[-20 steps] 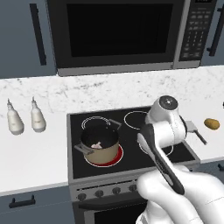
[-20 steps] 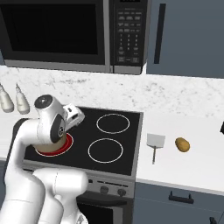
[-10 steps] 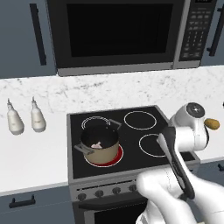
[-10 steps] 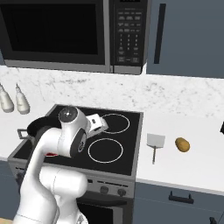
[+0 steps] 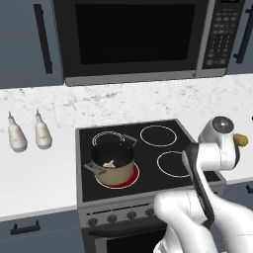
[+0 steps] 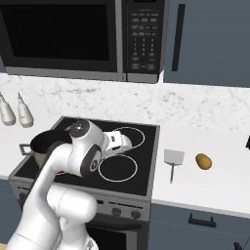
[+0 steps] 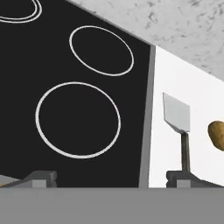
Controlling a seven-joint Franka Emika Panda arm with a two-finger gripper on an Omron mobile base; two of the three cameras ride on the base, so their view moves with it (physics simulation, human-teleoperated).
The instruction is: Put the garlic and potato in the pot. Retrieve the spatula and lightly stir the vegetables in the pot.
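the gripper hangs over the stove's right burners, fingers spread wide and holding nothing. the spatula and potato lie apart on the counter; the garlic sits in the pot.

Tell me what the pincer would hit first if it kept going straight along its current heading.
Most likely the black stovetop: the open pincer looks down at its right-hand burner rings, nothing in between. The spatula and potato lie off to the side on the white counter. Depth is hard to judge.

The white arm bends at the elbow and reaches forward, wrist level. Its gripper points down with jaws spread wide, holding nothing.
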